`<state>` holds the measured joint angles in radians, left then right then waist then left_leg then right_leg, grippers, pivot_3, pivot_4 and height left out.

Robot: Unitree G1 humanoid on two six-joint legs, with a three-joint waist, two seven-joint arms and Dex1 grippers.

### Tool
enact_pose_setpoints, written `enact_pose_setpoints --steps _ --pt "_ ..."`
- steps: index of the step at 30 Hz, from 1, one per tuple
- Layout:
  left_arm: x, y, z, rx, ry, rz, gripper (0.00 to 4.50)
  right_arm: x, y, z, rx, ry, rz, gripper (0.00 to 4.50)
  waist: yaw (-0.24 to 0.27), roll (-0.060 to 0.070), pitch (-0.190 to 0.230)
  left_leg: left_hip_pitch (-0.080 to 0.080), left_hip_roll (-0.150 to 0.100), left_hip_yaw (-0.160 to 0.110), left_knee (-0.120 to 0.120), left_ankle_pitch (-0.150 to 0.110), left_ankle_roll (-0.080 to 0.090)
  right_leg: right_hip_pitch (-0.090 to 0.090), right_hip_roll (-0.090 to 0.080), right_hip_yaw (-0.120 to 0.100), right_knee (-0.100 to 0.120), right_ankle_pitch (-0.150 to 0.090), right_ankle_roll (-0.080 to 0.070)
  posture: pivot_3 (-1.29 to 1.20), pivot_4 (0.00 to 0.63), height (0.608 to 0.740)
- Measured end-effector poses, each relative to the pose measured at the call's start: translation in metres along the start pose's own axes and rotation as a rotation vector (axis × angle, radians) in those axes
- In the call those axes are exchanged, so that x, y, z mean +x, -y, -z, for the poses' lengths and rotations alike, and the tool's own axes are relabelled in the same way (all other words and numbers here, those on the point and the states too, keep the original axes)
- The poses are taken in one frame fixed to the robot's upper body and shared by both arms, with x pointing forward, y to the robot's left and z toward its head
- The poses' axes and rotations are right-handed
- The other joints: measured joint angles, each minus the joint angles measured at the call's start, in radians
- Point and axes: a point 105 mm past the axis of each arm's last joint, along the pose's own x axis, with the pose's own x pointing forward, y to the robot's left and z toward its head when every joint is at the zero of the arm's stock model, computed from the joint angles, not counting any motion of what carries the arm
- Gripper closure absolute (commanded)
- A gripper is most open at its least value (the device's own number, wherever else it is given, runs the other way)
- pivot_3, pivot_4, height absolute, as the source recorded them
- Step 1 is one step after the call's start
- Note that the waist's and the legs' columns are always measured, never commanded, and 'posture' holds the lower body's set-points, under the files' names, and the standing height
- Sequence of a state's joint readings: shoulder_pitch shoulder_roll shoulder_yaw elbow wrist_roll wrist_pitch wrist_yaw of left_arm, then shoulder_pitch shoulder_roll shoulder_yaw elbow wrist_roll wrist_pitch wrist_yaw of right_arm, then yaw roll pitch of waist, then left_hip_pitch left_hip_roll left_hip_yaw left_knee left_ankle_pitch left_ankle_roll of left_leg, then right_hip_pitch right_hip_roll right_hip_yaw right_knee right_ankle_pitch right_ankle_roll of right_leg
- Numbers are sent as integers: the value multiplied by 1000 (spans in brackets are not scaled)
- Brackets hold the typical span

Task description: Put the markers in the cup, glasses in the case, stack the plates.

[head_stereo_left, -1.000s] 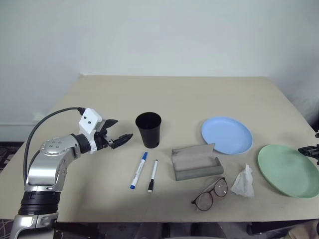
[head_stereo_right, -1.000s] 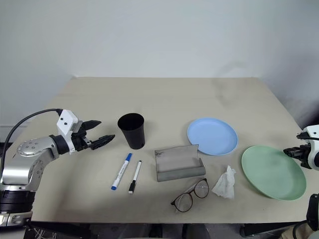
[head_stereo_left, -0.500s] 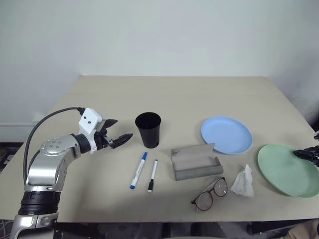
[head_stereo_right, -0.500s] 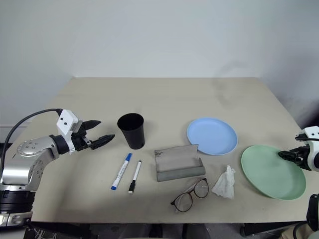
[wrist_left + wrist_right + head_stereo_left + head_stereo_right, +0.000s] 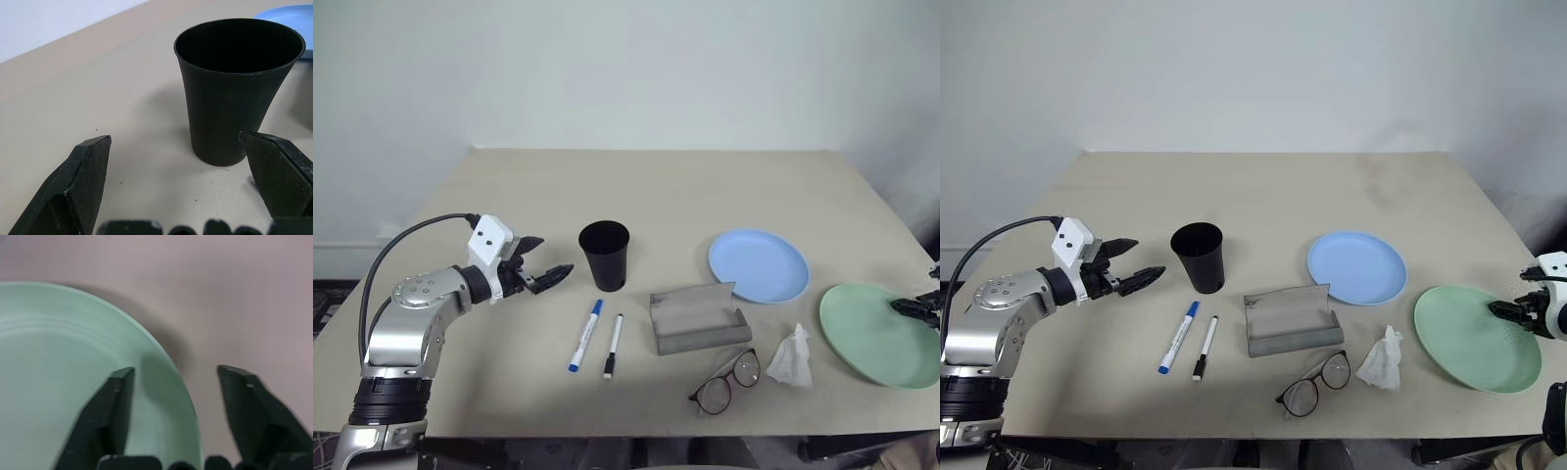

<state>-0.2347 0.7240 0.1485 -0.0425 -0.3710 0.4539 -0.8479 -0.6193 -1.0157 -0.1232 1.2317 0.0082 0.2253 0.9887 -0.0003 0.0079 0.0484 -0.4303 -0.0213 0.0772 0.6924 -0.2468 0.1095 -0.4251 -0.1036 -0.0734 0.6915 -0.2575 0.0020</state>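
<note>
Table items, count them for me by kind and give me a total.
Markers: 2 (blue-capped marker, black-capped marker)
Plates: 2 (blue plate, green plate)
Cup: 1
Glasses: 1
Glasses case: 1
Tissue: 1
Total: 8

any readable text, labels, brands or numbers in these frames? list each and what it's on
None can be read.
Blue marker: a faint dark line of print along the white barrel, too small to read.
Black marker: no print that can be made out.
Cup, case, blue plate, green plate, glasses, tissue: plain, no marks.
Left hand: two dark dots on its white housing, no lettering.
</note>
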Motion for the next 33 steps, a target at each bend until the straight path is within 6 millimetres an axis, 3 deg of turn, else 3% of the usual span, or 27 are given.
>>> enact_pose_setpoints --steps 5,14,23,33 --pt "0 0 0 0 -1 0 0 0 1 3 8 -10 1 4477 0 0 0 0 0 0 0 0 0 0 0 0 0 0 0 0 0 700" --pt "0 1 0 -2 -3 0 0 0 -1 1 2 -5 -15 4477 -1 -1 0 1 0 1 2 0 0 1 -2 0 0 1 7 0 0 700" --pt "-1 1 5 -11 -14 -7 0 -1 -3 -3 19 17 -39 4477 -2 0 0 1 0 2 2 0 0 -1 -2 0 0 3 3 0 0 700" --pt "-1 2 5 -8 -14 -6 0 -9 -3 -34 141 160 -72 4477 -1 3 1 0 0 1 1 -1 1 -3 -2 -1 -1 4 2 0 0 700"
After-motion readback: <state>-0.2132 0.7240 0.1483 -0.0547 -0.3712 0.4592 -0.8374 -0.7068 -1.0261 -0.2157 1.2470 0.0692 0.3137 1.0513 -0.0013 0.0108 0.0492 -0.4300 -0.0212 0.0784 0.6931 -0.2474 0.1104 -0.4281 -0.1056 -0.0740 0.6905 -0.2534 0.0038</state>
